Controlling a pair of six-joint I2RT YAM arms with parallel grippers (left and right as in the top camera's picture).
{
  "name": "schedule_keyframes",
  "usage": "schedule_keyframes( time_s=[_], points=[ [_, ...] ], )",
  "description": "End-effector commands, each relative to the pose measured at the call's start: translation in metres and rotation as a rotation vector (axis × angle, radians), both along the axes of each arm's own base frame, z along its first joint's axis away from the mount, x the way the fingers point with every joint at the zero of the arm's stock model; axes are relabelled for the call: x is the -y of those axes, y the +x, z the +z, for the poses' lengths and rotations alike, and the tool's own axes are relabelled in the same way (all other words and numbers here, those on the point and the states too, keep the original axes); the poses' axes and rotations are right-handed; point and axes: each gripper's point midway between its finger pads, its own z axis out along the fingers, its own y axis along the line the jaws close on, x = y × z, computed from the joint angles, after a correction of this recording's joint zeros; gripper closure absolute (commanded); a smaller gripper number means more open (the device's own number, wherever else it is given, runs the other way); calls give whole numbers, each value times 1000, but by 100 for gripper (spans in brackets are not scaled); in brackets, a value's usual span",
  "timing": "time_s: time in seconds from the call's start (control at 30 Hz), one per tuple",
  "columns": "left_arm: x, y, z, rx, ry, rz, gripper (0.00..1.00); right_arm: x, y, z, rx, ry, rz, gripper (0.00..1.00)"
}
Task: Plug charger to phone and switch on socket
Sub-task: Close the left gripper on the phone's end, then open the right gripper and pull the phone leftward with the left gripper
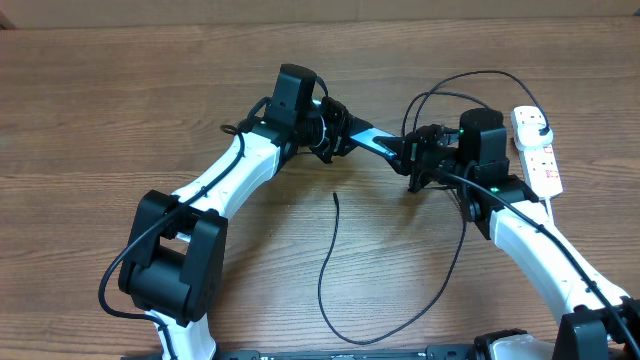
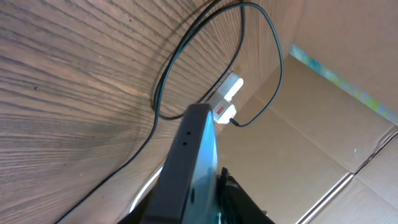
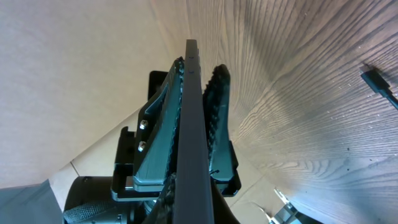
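Phone held off tabletop, tilted on edge, mid-width toward far edge. Left gripper straddling one end, right gripper pinching other. Charger looped across tabletop toward near edge, tip lying free. Socket by right edge, far side.

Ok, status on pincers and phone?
Right pincer shut on phone, held on edge off the table. Left pincer straddles its other end, contact unclear. Charger tip loose on table, not plugged in.

Open desk left and far; blocked centrally by phone between left pincer and right pincer; charger loops nearer; socket far right.
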Motion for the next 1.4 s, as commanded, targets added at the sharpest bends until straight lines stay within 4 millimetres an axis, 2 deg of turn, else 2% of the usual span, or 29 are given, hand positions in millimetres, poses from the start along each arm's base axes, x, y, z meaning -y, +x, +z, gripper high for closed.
schedule_keyframes(
  time_s=[0.0, 0.13, 0.47, 0.6, 0.73, 0.83, 0.93, 1.1, 1.37],
  points=[
    [6, -5, 6, 19, 8, -10, 78, -4, 2, 16, 51, 12, 20, 96],
    [8, -6, 6, 21, 13, -11, 87, -4, 2, 16, 51, 12, 20, 96],
    [8, -7, 6, 22, 13, -12, 96, -4, 2, 16, 51, 11, 20, 96],
    [8, -7, 6, 31, 15, -18, 95, -4, 2, 16, 51, 11, 19, 88],
    [8, -7, 6, 35, 16, -21, 96, -4, 2, 16, 51, 11, 19, 73],
    [8, -7, 6, 37, 17, -22, 95, -4, 2, 16, 61, 6, 24, 58],
    [6, -5, 6, 38, 17, -19, 96, -4, 2, 16, 85, -9, 36, 29],
    [-3, 0, 8, 70, 13, -35, 96, -5, 0, 17, 170, -52, 95, 1],
    [-36, 12, 15, 110, -31, -69, 96, -7, -8, 23, 279, -65, 207, 0]
  ],
)
